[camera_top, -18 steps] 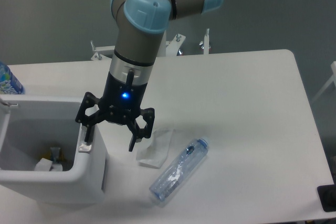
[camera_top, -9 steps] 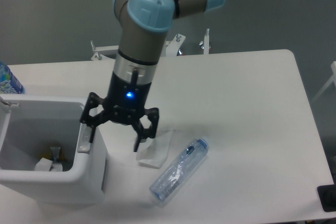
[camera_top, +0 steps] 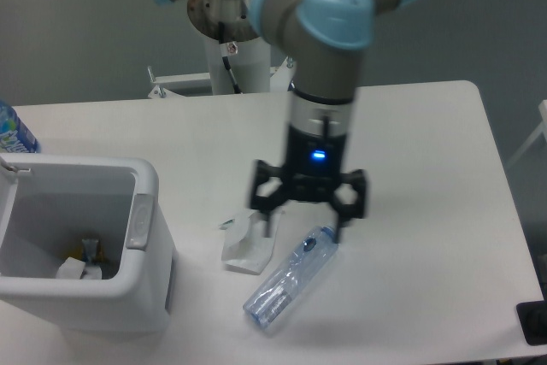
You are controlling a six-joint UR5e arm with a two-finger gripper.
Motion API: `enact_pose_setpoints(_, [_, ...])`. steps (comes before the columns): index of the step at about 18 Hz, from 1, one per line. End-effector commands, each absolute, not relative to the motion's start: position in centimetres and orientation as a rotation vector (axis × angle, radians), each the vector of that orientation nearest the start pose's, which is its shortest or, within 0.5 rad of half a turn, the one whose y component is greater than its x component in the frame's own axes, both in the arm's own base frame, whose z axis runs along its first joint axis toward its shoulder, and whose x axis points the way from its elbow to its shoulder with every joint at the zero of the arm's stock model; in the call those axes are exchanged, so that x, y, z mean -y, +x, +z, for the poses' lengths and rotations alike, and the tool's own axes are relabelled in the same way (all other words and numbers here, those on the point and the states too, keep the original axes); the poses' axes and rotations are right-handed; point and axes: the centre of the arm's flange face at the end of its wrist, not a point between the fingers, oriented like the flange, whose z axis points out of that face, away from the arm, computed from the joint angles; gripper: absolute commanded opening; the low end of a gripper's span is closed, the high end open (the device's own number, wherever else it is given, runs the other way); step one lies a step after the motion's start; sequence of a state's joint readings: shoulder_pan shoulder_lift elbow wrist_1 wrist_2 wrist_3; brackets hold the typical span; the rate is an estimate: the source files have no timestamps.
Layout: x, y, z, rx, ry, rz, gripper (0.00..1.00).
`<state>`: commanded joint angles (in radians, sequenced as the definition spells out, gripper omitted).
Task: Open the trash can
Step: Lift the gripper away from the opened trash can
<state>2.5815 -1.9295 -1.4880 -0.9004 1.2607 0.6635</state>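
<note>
The trash can (camera_top: pixel 145 288) is a large white bin at the front left of the table, and its top stands open so I see inside. A grey push-button latch (camera_top: pixel 140 220) sits on its right rim. Some scraps lie at the bottom of the bin. My gripper (camera_top: pixel 305 226) hangs open over the table to the right of the bin, well apart from it, with nothing between its fingers. Its left finger is above a crumpled clear wrapper (camera_top: pixel 248 245) and its right finger is near the cap of a lying plastic bottle (camera_top: pixel 291 279).
Part of a blue-labelled bottle (camera_top: pixel 13 130) shows at the far left edge behind the bin. A dark object (camera_top: pixel 534 322) sits at the table's front right corner. The arm's base mount (camera_top: pixel 231 74) stands behind the table's back edge.
My gripper has swung right, away from the trash can's rim, and now hovers over the wrapper and bottle. It stayed open. The bin has not moved.
</note>
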Motion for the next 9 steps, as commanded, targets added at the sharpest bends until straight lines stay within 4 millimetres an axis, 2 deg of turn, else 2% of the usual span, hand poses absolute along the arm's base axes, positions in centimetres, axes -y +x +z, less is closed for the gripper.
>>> enact_pose_setpoints(3, [-47.0,-50.1,35.5,0.192,-2.774,0.208,1.0])
enact_pose_setpoints(6, [-46.5,-51.6,32.9,0.042,-2.857,0.246,1.0])
enact_pose_setpoints(9, [-45.8,-51.9,31.8,-0.052,-2.905,0.268,1.0])
